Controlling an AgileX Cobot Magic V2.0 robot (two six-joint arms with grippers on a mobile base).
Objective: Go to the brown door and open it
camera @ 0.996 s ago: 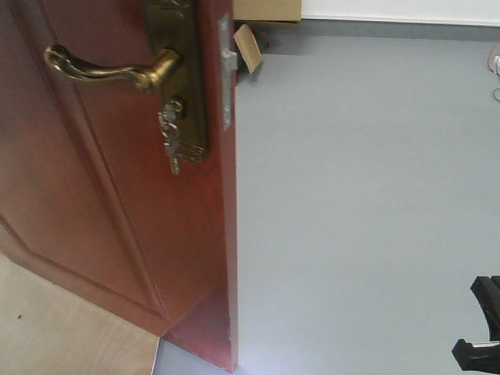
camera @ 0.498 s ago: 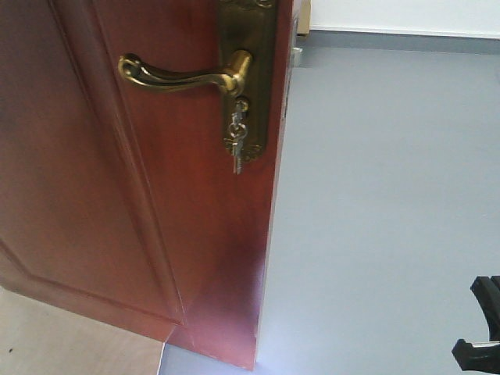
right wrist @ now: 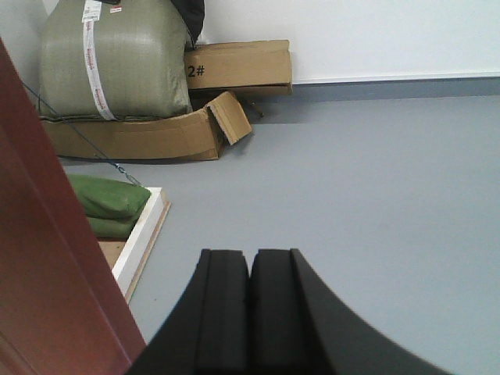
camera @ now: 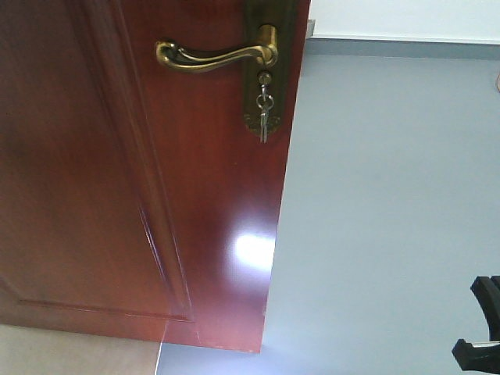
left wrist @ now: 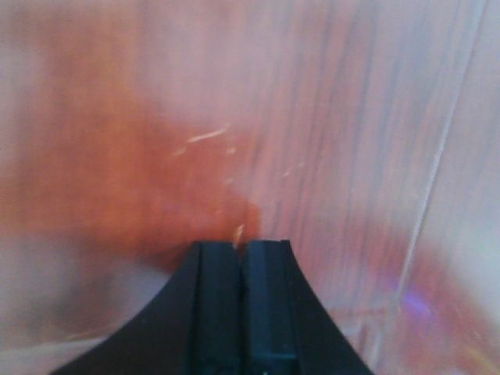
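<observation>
Both claws are pressed together – our left claw (left wrist: 238, 258) sits right up against the brown door (camera: 117, 172), our right claw (right wrist: 250, 269) over bare floor. We think it's heavy, hard and slippery; grab the brass lever handle (camera: 215, 56).

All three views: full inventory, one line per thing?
Glossy reddish-brown wooden panelled door: 1, fills front view's left.
Curved brass lever handle: 1, door's upper right.
Dangling keys: 1 bunch, silver, below handle.
Grey floor: right of door.
Flattened cardboard boxes: brown, by white wall, count unclear.
Pale green woven sack: 1, on boxes.
Green bags: 2, in white frame.
Left gripper: black, shut, facing door.
Right gripper: black, shut, over floor.
</observation>
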